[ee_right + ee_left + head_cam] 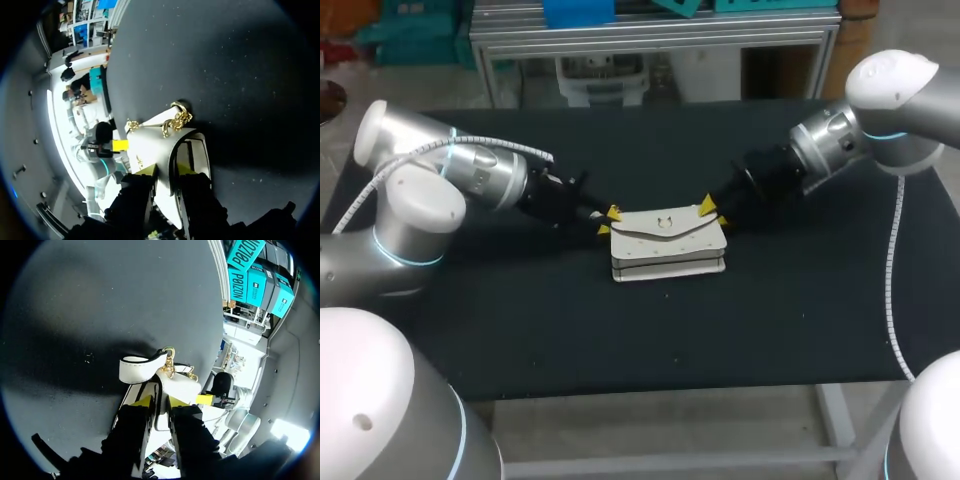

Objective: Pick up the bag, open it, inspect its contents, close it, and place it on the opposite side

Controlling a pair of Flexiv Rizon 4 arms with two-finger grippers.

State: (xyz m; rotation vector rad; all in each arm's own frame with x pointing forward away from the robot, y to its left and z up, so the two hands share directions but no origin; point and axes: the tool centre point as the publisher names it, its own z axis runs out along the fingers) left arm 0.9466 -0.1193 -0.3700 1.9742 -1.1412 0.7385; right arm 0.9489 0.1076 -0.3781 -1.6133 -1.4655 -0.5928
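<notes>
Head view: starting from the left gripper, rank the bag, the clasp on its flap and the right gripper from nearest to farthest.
Measured from the left gripper:
1. Bag: its left end sits right at the fingers.
2. Clasp: in the middle of the flap.
3. Right gripper: at the bag's far, right end.

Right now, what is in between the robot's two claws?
The white bag lies between the left gripper and the right gripper, each pinching one end; the head view shows it.
</notes>
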